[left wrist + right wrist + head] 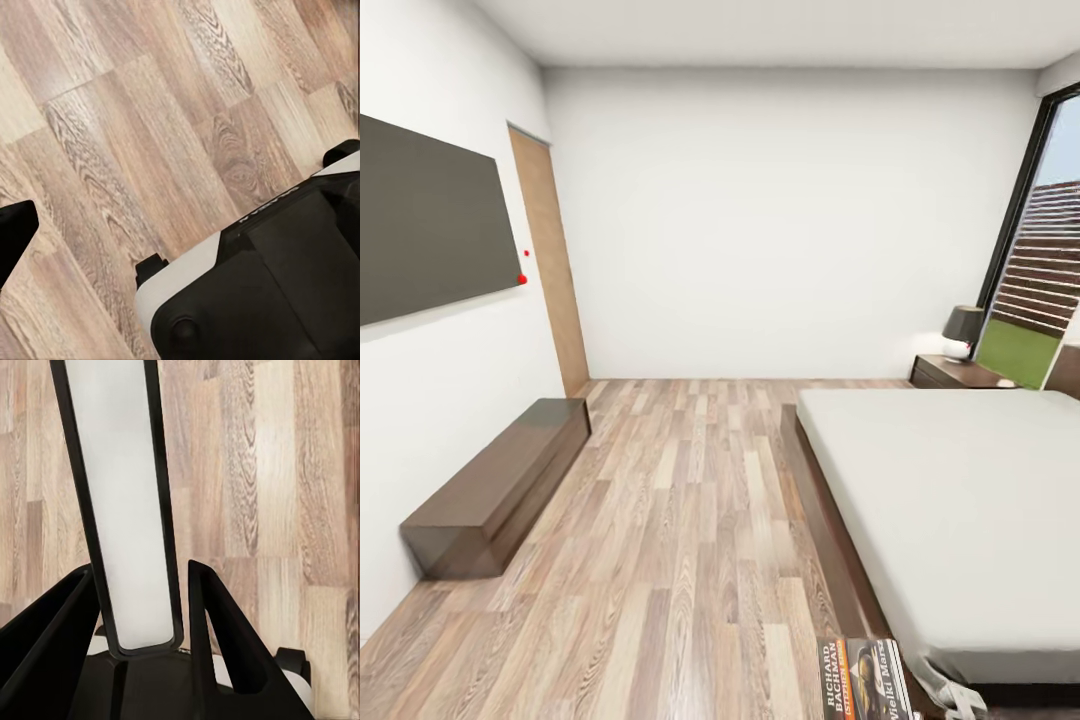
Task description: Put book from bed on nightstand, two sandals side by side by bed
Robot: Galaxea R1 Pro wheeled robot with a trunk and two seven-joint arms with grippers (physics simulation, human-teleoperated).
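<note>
On the left wall we saw a dark flat panel (430,220), then a wooden door (550,260) and a long low dresser (500,485) on the plank floor (690,520). The left wrist view added the robot's base (255,292) over those planks, and a black sliver at the picture's edge (possibly a finger of the left claw (13,234)). We could not tell how that claw stood.

Further right, the book (863,680) sat at the head view's lower edge, beside the bed (960,500) and off the mattress. Here the right wrist view helped. It showed the book edge-on, pale pages in a dark border, standing between the fingers of the right claw (139,570), which we judged closed narrowly on it. The head view showed the cover lettering instead.

The nightstand (950,373), carrying a lamp (963,330), stood far off by the window (1030,290). On a long drive there, the thin book could slip in that grip. A careless set-down could also knock the lamp.
</note>
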